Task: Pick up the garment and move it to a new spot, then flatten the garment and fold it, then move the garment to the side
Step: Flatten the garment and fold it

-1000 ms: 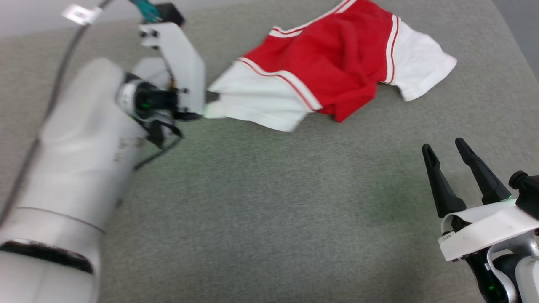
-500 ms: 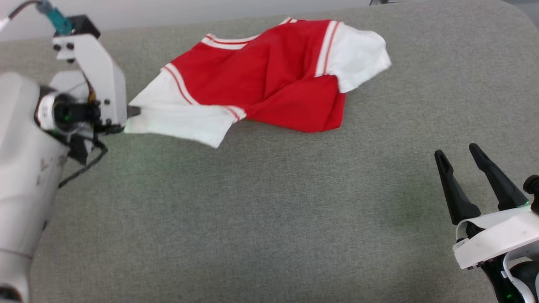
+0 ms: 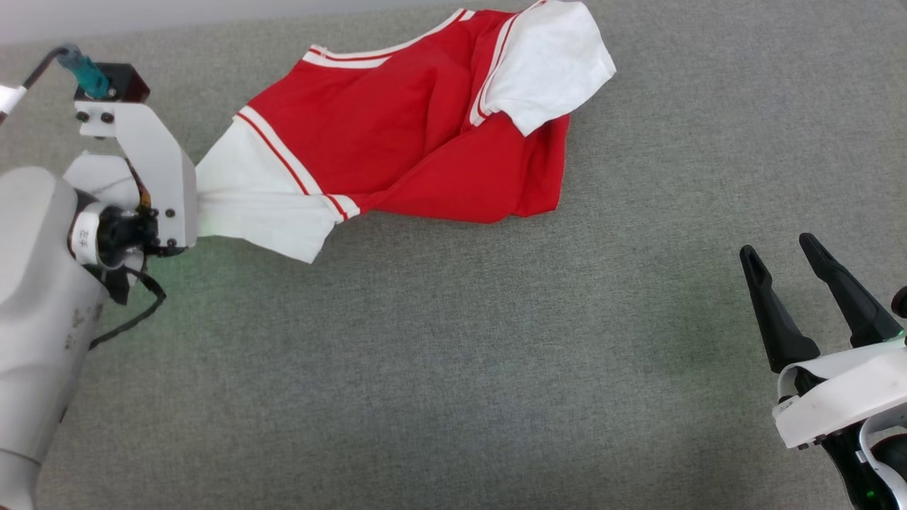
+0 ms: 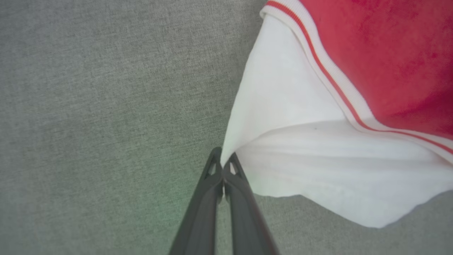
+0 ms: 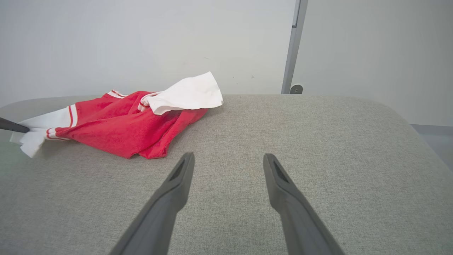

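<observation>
Left gripper (image 4: 223,159): jaws pressed together, pinching the edge of a white sleeve of the garment (image 3: 397,134). The sleeve fans out from the tips, with the red body crumpled beyond them on the grey fabric surface (image 3: 453,368). Right gripper (image 3: 779,249): jaws spread, above the surface. The garment is well apart, ahead-left of its tips.

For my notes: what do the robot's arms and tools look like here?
Left arm: a bulky pale grey-white shell, a white angled bracket topped by a black box with a teal plug, and a thin black cable looping below. Right tool: two long, tapering black fingers on a curved white housing. Left tool: the same dark fingers.
</observation>
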You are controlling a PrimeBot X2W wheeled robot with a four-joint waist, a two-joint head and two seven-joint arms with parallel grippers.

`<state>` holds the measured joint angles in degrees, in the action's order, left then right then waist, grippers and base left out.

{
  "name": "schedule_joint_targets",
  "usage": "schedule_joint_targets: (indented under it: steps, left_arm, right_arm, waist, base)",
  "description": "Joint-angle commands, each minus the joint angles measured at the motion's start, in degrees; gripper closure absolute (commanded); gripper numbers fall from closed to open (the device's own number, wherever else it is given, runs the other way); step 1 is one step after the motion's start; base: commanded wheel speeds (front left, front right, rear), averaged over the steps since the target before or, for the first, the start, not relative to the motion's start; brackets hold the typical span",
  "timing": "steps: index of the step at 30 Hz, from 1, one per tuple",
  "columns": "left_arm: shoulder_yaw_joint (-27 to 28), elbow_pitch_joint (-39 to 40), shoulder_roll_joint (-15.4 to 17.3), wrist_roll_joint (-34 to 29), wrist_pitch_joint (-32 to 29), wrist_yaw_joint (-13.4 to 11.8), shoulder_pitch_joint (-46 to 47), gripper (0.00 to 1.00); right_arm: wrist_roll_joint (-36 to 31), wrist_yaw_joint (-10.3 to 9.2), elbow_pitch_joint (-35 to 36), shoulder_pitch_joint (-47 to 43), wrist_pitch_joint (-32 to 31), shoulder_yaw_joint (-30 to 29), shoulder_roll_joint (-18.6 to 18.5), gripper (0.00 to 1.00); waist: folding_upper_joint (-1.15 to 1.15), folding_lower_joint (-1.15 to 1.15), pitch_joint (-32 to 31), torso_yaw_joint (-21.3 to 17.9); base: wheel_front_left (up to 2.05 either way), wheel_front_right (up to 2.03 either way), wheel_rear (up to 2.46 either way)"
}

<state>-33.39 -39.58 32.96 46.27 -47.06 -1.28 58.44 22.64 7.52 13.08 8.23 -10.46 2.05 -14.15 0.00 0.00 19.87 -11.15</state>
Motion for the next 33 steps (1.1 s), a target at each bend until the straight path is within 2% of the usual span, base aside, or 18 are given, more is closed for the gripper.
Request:
schedule_joint_targets:
  steps: [1, 2, 3, 4, 5, 6, 7, 16, 22, 27, 30, 33]
  left_arm:
    - [0.07, -0.57, -0.12, -0.17, 0.88, -0.13, -0.2, 1.0]
    - [0.12, -0.77, -0.24, -0.36, 1.59, -0.22, -0.17, 1.0]
    - [0.28, -1.1, -0.5, -0.21, 2.16, -0.36, -0.3, 0.94]
    - [0.31, -1.44, -0.71, -0.11, 2.68, -0.28, -0.52, 0.82]
    - [0.37, -1.67, -0.82, -0.1, 3.32, -0.14, -0.7, 0.59]
    - [0.51, -1.86, -0.99, -0.09, 4.21, -0.05, -0.8, 0.11]
    - [0.84, -2.16, -1.16, 0.21, 5.09, 0.1, -0.97, 0.0]
    - [5.5, -0.5, -3.77, 5.0, 15.82, 2.74, -4.9, 0.0]
    - [10.72, 5.51, -6.43, 9.68, 27.6, 2.81, -15.62, 0.0]
    - [12.56, 12.74, -8.06, 11.06, 35.08, 2.0, -26.14, 0.0]
    - [12.02, 18.7, -7.8, 8.38, 40.6, 0.84, -32.88, 0.0]
    - [12.58, 23.85, -9.31, 6.83, 46.65, -1.92, -39.25, 0.0]
  right_arm:
    - [-0.55, -0.06, 0.36, 0.04, -0.2, -0.33, 0.03, 0.0]
    - [-0.65, -0.06, 0.44, -0.06, -0.34, -0.39, 0.11, 0.0]
    - [-0.73, -0.06, 0.47, -0.17, -0.51, -0.42, 0.22, 0.0]
    - [-0.75, -0.06, 0.5, -0.28, -0.58, -0.41, 0.3, 0.0]
    - [-0.71, -0.06, 0.54, -0.37, -0.8, -0.44, 0.36, 0.0]
    - [-0.74, -0.06, 0.53, -0.46, -1.0, -0.52, 0.37, 0.0]
    - [-0.76, -0.06, 0.44, -0.56, -1.11, -0.57, 0.37, 0.0]
    - [-0.05, -0.06, -1.34, -2.14, -2.29, -1.71, -0.15, 0.0]
    - [-0.28, -0.06, -2.22, -4.31, -3.38, -2.81, -0.17, 0.0]
    - [0.09, -0.06, -2.23, -6.47, -4.8, -4.61, 0.2, 0.0]
    - [0.39, -0.06, -2.3, -7.64, -6.05, -6.15, -0.02, 0.0]
    - [0.75, -0.06, -2.72, -7.75, -7.26, -7.12, -0.75, 0.0]
  waist:
    - [0.0, 0.0, 0.02, -0.01]
    - [0.0, 0.0, -0.01, 0.01]
    - [0.0, 0.0, -0.13, 0.05]
    - [0.0, 0.0, -0.27, 0.09]
    - [0.0, 0.0, -0.43, 0.16]
    - [0.0, 0.0, -0.67, 0.28]
    - [0.0, 0.0, -1.0, 0.39]
    - [0.0, 0.0, -5.95, 2.55]
    - [0.0, 0.0, -9.76, 4.06]
    - [0.0, 0.0, -10.84, 5.71]
    - [0.0, 0.0, -10.55, 7.31]
    - [0.0, 0.0, -10.03, 8.88]
  base:
    - [0.0, 0.0, 0.0]
    - [0.0, 0.0, 0.0]
    - [0.0, 0.0, 0.0]
    - [0.0, 0.0, 0.0]
    - [0.0, 0.0, 0.0]
    - [0.0, 0.0, 0.0]
    - [0.0, 0.0, 0.0]
    - [0.0, 0.0, 0.0]
    - [0.0, 0.0, 0.0]
    - [0.0, 0.0, 0.0]
    - [0.0, 0.0, 0.0]
    - [0.0, 0.0, 0.0]
